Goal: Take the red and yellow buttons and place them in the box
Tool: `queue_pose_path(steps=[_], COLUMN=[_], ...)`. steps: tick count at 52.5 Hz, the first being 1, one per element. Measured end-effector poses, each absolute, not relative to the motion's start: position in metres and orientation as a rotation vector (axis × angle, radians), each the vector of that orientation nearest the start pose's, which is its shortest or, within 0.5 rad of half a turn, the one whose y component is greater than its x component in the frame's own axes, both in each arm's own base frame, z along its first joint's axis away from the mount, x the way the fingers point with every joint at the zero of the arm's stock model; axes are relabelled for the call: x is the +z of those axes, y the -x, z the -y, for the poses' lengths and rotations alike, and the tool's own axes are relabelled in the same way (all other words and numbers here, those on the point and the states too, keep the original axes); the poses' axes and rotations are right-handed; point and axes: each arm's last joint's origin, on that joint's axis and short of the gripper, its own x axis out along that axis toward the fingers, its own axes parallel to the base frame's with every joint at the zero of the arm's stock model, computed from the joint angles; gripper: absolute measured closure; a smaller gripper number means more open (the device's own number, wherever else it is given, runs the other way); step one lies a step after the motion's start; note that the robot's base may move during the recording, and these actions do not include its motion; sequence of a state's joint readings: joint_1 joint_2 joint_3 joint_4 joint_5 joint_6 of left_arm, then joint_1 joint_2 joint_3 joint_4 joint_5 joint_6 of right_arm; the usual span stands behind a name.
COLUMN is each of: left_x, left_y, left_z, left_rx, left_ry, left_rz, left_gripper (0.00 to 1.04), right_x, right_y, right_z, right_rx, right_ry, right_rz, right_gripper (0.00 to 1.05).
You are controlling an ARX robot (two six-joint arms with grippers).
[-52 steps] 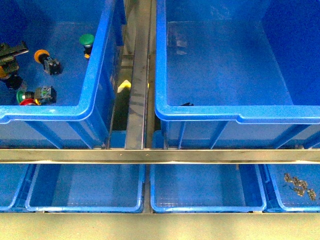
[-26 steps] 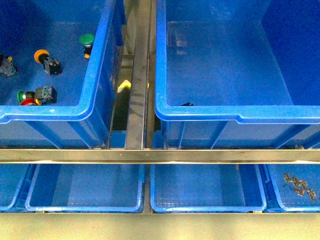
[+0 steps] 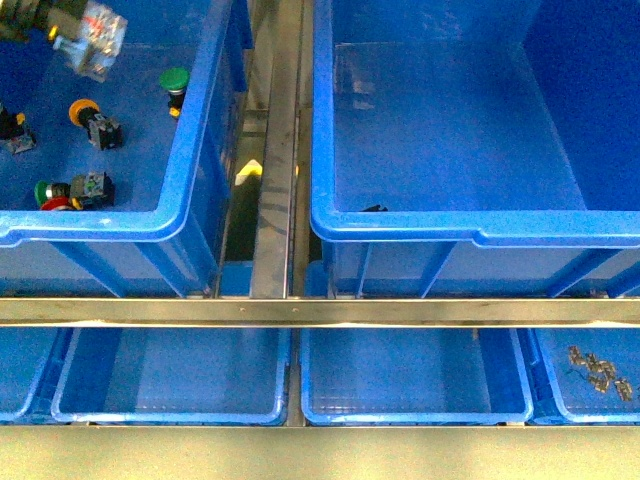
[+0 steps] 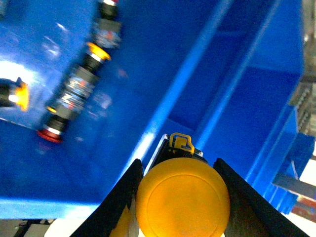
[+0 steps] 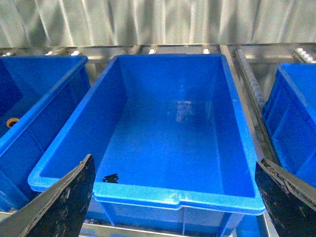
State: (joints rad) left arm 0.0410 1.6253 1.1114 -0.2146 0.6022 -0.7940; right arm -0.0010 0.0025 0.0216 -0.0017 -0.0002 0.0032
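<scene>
My left gripper (image 4: 177, 170) is up out of the heap. A second ago it sat low at the left edge of the source bin (image 3: 190, 150), and now the front view catches it, blurred, at the bin's far-left corner, lifted clear of the floor. It is clamped on a yellow button (image 4: 182, 202), cap toward the wrist camera, with a finger pressed on each side. So the pick looks done (I judge the grip sound, since the cap sits centred between the fingers).

The rest has not stirred: the orange-capped button (image 3: 84, 112), the green one (image 3: 173, 80) and the red-capped one (image 3: 58, 203) by the near wall lie where they did.

The box (image 3: 400, 222) stands just to the right, across the metal rail (image 3: 278, 150). It holds no buttons yet, only a small black scrap (image 5: 110, 177) by its near wall. My right gripper (image 5: 174, 163) hangs over it, fingers spread wide, empty. What is left for this button is the carry across both rims.
</scene>
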Motion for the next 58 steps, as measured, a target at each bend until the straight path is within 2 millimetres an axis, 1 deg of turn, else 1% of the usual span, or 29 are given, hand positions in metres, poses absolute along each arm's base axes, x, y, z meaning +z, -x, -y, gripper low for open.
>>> queue_pose_path(steps=[6,11,15,16,21,30,37,42,44,46,47,48,51,54,58], left_x=[0.246,0.246,0.245,0.245,0.241,0.232,0.219,0.217,0.217,0.218,0.218,0.219,0.223,0.227,0.228], left_y=[-0.341,-0.338,-0.333,-0.333,-0.332,-0.335,-0.334,-0.335,-0.336,-0.338,-0.338,-0.339,-0.341,-0.342,-0.343], left_z=[0.039,0.066,0.098,0.1,0.127,0.154,0.178,0.19,0.193,0.196,0.197,0.198,0.201,0.202,0.201], left_rx=[-0.328,-0.375,-0.429,-0.435,-0.473,-0.478,-0.473,-0.492,-0.499,-0.504,-0.505,-0.507,-0.518,-0.523,-0.516], left_ry=[0.958,0.938,0.908,0.905,0.888,0.897,0.923,0.923,0.921,0.919,0.918,0.918,0.916,0.917,0.916], left_rz=[-0.918,-0.948,-0.969,-0.972,-0.995,-1.021,-1.061,-1.074,-1.075,-1.072,-1.072,-1.067,-1.059,-1.049,-1.043], left_gripper=[0.7,0.7,0.7,0.7,0.7,0.71,0.71,0.71,0.71,0.71,0.71,0.71,0.71,0.71,0.71], right_x=[0.17,0.17,0.17,0.17,0.17,0.17,0.17,0.17,0.168,0.168,0.168,0.167,0.162,0.159,0.16], right_y=[-0.096,-0.096,-0.096,-0.096,-0.096,-0.096,-0.096,-0.097,-0.098,-0.099,-0.1,-0.105,-0.118,-0.133,-0.147], right_z=[0.0,0.0,0.0,0.0,0.0,0.0,0.0,0.0,-0.001,-0.002,-0.003,-0.005,-0.011,-0.018,-0.024], right_rx=[-0.001,-0.001,-0.001,-0.001,-0.001,-0.001,-0.001,-0.001,0.013,0.044,0.057,0.099,0.225,0.314,0.355], right_ry=[-0.003,-0.003,-0.003,-0.003,-0.003,-0.003,-0.003,0.005,0.045,0.105,0.134,0.192,0.313,0.389,0.449], right_rz=[0.017,0.017,0.017,0.017,0.017,0.017,0.017,0.007,-0.086,-0.243,-0.278,-0.352,-0.411,-0.405,-0.36], right_gripper=[0.07,0.07,0.07,0.07,0.07,0.07,0.07,0.07,0.07,0.07,0.07,0.07,0.07,0.07,0.07])
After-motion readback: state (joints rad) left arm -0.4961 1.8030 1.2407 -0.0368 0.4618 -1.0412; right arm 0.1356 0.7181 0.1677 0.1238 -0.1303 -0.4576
